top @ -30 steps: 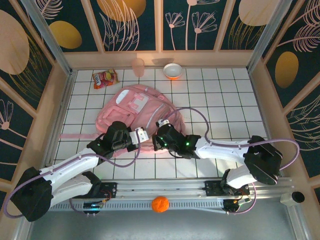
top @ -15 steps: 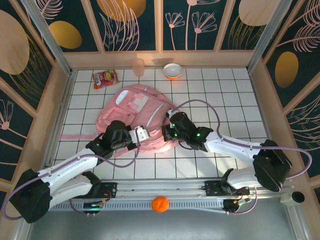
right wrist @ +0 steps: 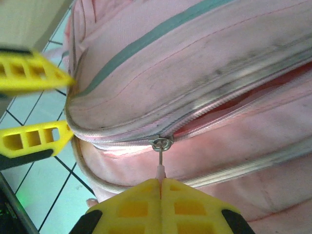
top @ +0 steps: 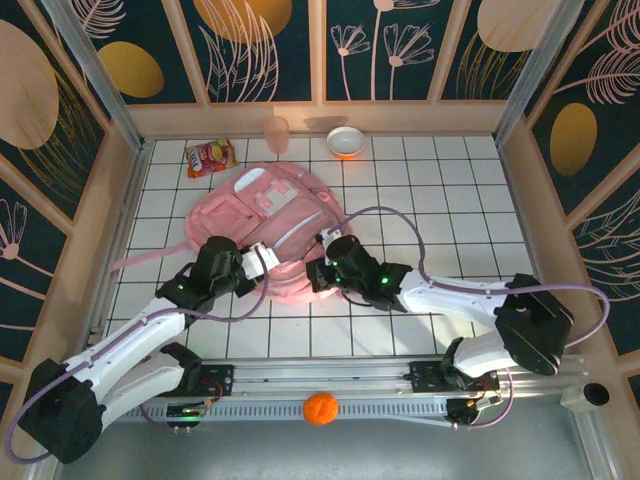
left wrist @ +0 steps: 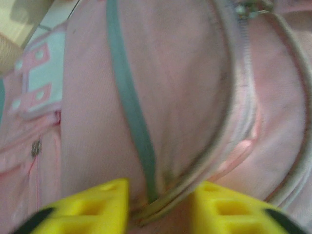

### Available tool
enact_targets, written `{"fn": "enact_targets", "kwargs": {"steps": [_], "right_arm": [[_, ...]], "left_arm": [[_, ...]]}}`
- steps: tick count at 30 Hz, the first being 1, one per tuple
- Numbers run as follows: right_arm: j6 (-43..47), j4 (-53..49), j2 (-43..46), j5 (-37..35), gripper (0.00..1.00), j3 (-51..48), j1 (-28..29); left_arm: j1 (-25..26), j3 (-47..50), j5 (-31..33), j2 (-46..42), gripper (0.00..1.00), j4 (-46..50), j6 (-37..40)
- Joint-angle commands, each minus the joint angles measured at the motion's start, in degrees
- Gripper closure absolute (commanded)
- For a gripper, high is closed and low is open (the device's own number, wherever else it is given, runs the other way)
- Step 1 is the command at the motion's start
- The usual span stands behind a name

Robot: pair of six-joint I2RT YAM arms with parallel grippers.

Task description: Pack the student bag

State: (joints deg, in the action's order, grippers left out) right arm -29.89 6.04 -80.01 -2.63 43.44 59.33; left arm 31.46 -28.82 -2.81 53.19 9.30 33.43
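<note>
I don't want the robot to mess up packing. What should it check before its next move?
1. Grip of the right gripper on the zip pull: ok, it is shut on the pull.
2. Hold of the left gripper on the bag: not ok, its jaws stand apart with the bag's zip edge between them.
3. Zip open enough for packing: not ok, just a narrow slit shows beside the slider.
4. The bag lying on the table: ok.
5. The snack packet free to pick up: ok, it lies apart from the bag near the back edge.
6. Room inside the bag: cannot tell, the inside is hidden.
</note>
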Motion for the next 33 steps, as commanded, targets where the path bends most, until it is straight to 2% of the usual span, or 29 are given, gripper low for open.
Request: {"fn": "enact_targets", "kwargs": {"steps": [1,6,10,14,17,21,22,23,26,27,28,33], "right_arm": [[-2.3,2.5,-2.4,-0.5,1.0,1.6,1.4],[-0.9,0.9,-3.4,-1.0,1.0,2.5,1.2],[-0.7,-0.4,-3.1,-1.2,1.0,2.5,1.1],[-0.4,-0.9,-2.8,-1.3,1.0,2.4,0.9],[-0.1,-1.1,-2.9,-1.2,1.0,2.6,0.7],[0.1,-0.9,-3.1,-1.1,1.0,2.7,0.5],[0.2,-0.8,-3.1,-1.1,1.0,2.7,0.5],[0.2,-0.6,-3.2,-1.1,1.0,2.7,0.5],[0.1,-0.2,-3.5,-1.1,1.0,2.3,0.4],[0.1,0.0,-3.6,-1.1,1.0,2.1,0.3],[0.1,0.1,-3.7,-1.1,1.0,2.1,0.2],[0.6,0.2,-4.3,-1.1,1.0,2.6,-0.2]], "left_arm": [[-0.9,-2.7,-4.4,-2.7,0.46,3.1,0.8],[0.4,-2.8,-7.5,-1.1,0.41,-2.2,1.7],[5.4,-4.6,-5.2,4.9,0.38,-5.9,1.4],[7.2,-6.1,-4.0,11.1,0.34,-7.7,-0.7],[7.6,-5.7,-1.6,12.9,0.32,-8.5,-1.0],[7.6,-4.5,5.9,14.4,0.32,-9.3,-2.0],[7.5,-4.4,6.9,14.5,0.34,-9.4,-2.3],[7.5,-4.1,7.3,14.6,0.41,-9.5,-2.5],[7.6,-3.6,3.7,13.0,0.81,-10.0,-2.7],[7.6,-3.1,2.1,11.9,0.91,-10.7,-3.3],[7.5,-2.7,0.5,11.0,0.98,-11.1,-3.6],[7.5,-1.9,-4.0,6.6,1.0,-12.0,-5.7]]}}
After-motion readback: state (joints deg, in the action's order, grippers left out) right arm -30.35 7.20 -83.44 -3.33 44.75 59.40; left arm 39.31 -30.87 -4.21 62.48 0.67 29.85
